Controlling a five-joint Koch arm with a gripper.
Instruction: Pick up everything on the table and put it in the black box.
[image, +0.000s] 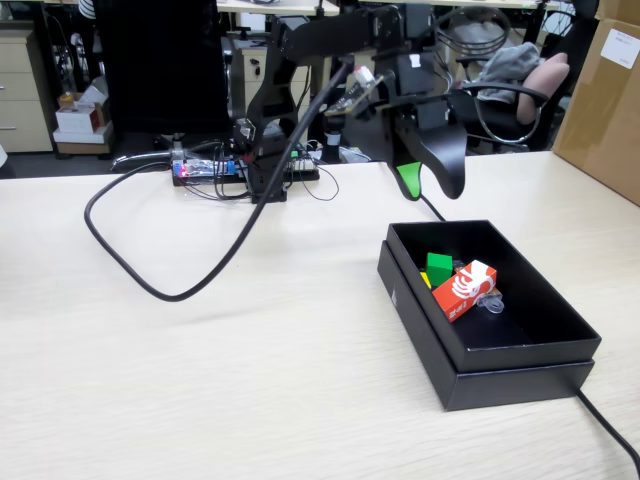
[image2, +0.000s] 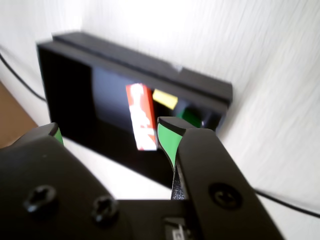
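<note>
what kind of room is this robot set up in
Most likely an office or lab workspace. Behind the wood-grain table stand an office chair with clothing draped over it, a drawer cabinet, and a cardboard carton; a wired circuit board sits by the arm's base.

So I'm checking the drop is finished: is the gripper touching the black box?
Apart. In the fixed view the gripper hangs open above the black box, with bare table visible between them.

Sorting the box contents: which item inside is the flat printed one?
The red packet with white print; the green cube and yellow cube are plain blocks.
</note>
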